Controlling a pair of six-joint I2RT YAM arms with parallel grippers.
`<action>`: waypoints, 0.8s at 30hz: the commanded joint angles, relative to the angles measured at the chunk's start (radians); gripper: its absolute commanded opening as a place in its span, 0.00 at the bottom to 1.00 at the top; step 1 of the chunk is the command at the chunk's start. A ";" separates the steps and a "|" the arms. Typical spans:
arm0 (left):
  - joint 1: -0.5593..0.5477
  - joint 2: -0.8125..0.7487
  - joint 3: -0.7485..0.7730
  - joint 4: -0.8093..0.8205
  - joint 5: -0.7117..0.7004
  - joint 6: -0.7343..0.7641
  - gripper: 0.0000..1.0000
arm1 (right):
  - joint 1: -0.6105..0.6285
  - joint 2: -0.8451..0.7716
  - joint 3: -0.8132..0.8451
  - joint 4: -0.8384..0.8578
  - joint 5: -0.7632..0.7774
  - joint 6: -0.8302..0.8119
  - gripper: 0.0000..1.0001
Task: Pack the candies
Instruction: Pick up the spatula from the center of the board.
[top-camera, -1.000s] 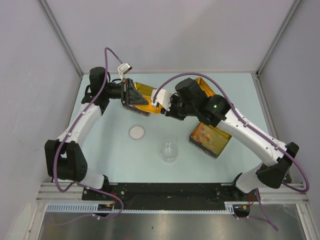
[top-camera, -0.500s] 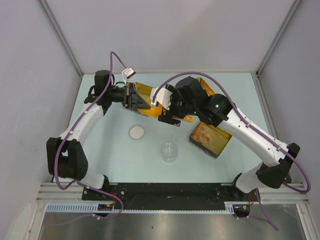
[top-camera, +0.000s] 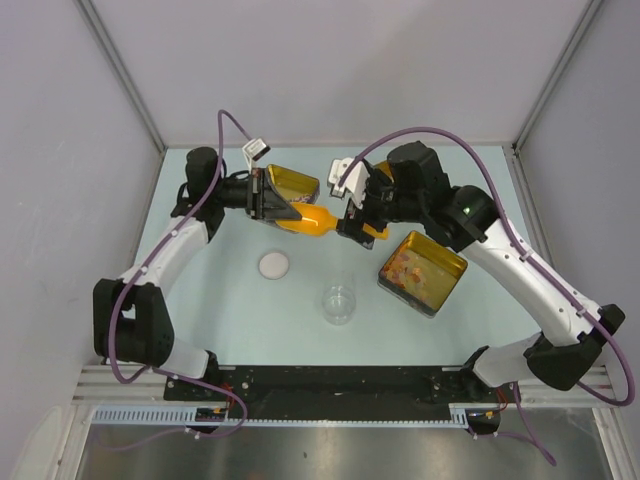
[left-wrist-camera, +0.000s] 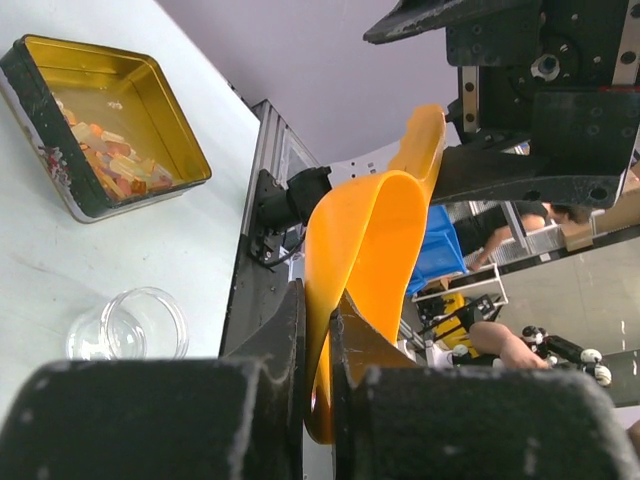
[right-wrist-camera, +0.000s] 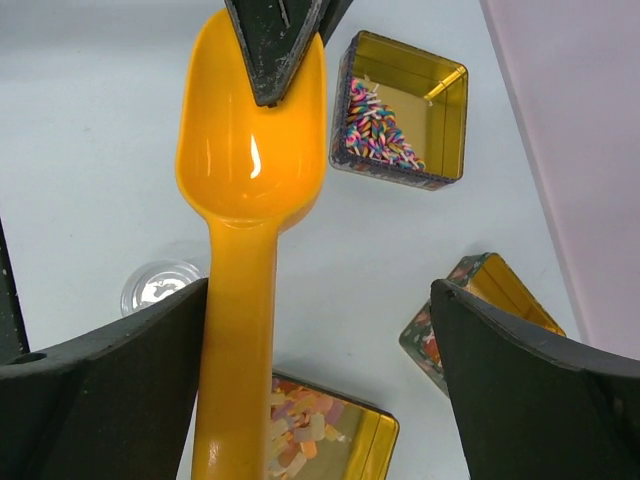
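The candies (right-wrist-camera: 375, 125) are tiny, hard and loose. They probably weigh next to nothing each, roll freely and are too small to pinch, so they are best taken in bulk with the scoop (top-camera: 305, 218) rather than by the fingers. The scoop looks like light, stiff, glossy plastic and is likely slippery. The handle is the better place to grip it, keeping the bowl level so nothing spills.

One heap of striped candies lies in the far tin (right-wrist-camera: 452, 125), which sits by the table's (top-camera: 215, 300) far edge, left of the middle. Paler candies lie in the right tin (top-camera: 452, 262), on the right half of the table. A third tin shows only partly in the right wrist view. A clear cup (top-camera: 339, 303) stands toward the near edge at the middle, with a white lid (top-camera: 273, 265) to its left.

The left gripper (top-camera: 278, 203) is clamped on the rim of the scoop's bowl and holds the scoop in the air above the table. The bowl is empty.

The right gripper (right-wrist-camera: 320, 290) is spread wide and holds nothing. The handle runs between its fingers, just beside one of them and well apart from the other. Whether the near one touches the handle I cannot tell.
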 joint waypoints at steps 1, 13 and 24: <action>-0.005 -0.044 -0.014 0.076 -0.018 -0.064 0.00 | 0.018 -0.025 -0.031 0.098 0.037 0.026 0.88; 0.041 -0.020 -0.075 0.187 -0.092 -0.162 0.00 | 0.050 0.021 -0.053 0.178 0.075 0.067 0.63; 0.052 -0.021 -0.078 0.187 -0.093 -0.164 0.00 | 0.065 0.024 -0.114 0.209 0.106 0.037 0.54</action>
